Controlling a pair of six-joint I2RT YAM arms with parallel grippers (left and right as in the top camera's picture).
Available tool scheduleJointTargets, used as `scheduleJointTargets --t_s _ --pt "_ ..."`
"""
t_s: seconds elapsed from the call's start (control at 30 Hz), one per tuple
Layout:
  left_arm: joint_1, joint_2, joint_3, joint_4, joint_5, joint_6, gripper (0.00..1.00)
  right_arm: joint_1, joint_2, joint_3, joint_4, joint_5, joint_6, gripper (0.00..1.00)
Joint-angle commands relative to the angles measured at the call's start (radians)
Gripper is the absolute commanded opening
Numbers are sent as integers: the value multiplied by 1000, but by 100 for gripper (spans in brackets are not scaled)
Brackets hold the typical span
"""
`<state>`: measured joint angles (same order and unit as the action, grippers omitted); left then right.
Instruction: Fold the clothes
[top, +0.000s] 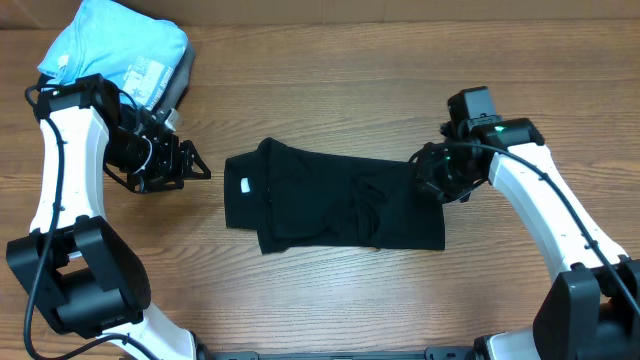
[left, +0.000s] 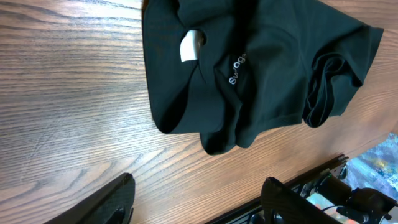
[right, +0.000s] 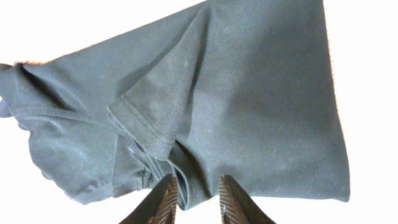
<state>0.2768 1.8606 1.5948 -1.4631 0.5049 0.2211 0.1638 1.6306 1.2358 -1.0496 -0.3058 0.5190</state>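
Shirt (top: 330, 205): black, centre of table (top: 330, 300), narrowed to a rumpled strip; I judge crosswise folds remain.
Right gripper (right: 196, 182): fingers narrowly apart above the shirt; grip I cannot tell.
Left gripper (left: 199, 182): fingers wide apart, empty, near collar.

The shirt (top: 335, 205) is plain black, with a white neck tag (top: 245, 184) and small white lettering (left: 237, 70) on the chest. In the right wrist view's glare its fine knit looks a washed-out blue-grey. The desk (top: 330, 80) is mid-brown wood with darker grain streaks. At the desk's far left corner, a light-blue garment (top: 110, 45) lies on a dark grey garment (top: 183, 70). The left arm (top: 65, 170) and the right arm (top: 545, 200) have white shells and black joints. A small green light (top: 497, 127) shows on the right arm. The left hand (left: 196, 190) and the right hand (right: 198, 196) are black.
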Motion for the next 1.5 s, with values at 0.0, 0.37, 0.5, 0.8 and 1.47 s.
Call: scheduleJointTargets --t_s 0.0,0.37,0.5,0.8,1.47 --pt "-2 -86 56 -14 16 29 67 27 17 -50 33 -18 -21 25" --pt "-2 -304 89 -14 9 22 74 248 131 -285 837 -146 302 18" --pt "-2 -321 89 -29 9 21 74 225 126 -265 1044 -259 299 18" --pt "-2 -321 89 -43 -39 9 76 93 50 -94 529 -365 -29 24" --pt "-6 -130 -344 321 37 18 100 82 -25 -42 15 -203 -213 52"
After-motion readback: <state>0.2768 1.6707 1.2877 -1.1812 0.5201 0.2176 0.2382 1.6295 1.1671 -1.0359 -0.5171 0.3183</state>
